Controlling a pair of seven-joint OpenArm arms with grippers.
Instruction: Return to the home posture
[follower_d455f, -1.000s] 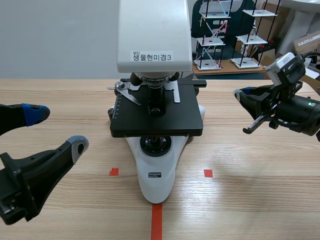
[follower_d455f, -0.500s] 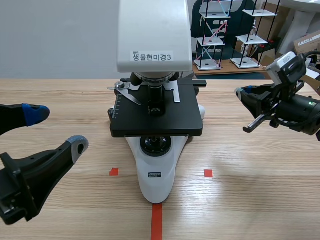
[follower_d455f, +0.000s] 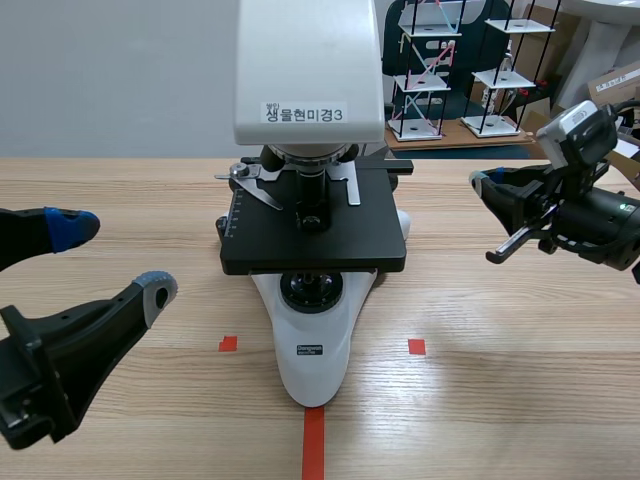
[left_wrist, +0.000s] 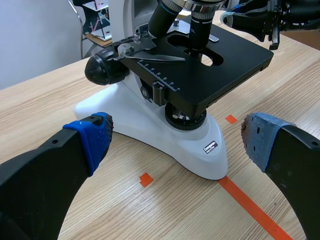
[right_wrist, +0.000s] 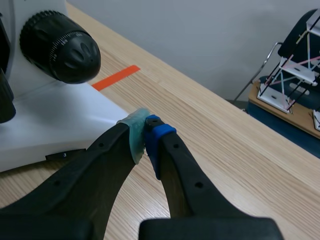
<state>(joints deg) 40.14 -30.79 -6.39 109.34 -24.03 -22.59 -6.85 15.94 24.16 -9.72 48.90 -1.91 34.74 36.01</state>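
Centrally in the scene view, a white compound microscope (follower_d455f: 312, 200) stands on a wooden table (follower_d455f: 520, 340). Its black stage (follower_d455f: 315, 235) faces the robot, and its foot rests at the head of an orange-red tape line (follower_d455f: 313, 440) at lower centre. Neither arm touches it. Both sit off to either side, well apart from the instrument. That fits the task of returning to the home posture: with nothing to carry, the arms appear to be kept clear so the microscope is not disturbed.

The left gripper (follower_d455f: 112, 258) fills the lower left of the scene view. Its fingers are spread wide, with one blue pad (follower_d455f: 70, 228) at mid left and one grey-blue pad (follower_d455f: 157, 290) lower and nearer the centre. Only bare table lies between them. The left wrist view shows the same gripper (left_wrist: 177, 137) framing the microscope's base ahead of it, holding and touching nothing.

The right gripper (follower_d455f: 480, 186) is at the right edge of the scene view, level with the stage. It hangs above the table and points toward the microscope without reaching it. The right wrist view shows this gripper (right_wrist: 145, 134) with its two fingers pressed together, a pale green pad (right_wrist: 134, 132) against a blue pad (right_wrist: 159, 135), with nothing caught between them. Ahead of it and to one side is the microscope's black focus knob (right_wrist: 60, 47), near but not in contact.

Judging by this layout, the right arm still looks away from its home posture.
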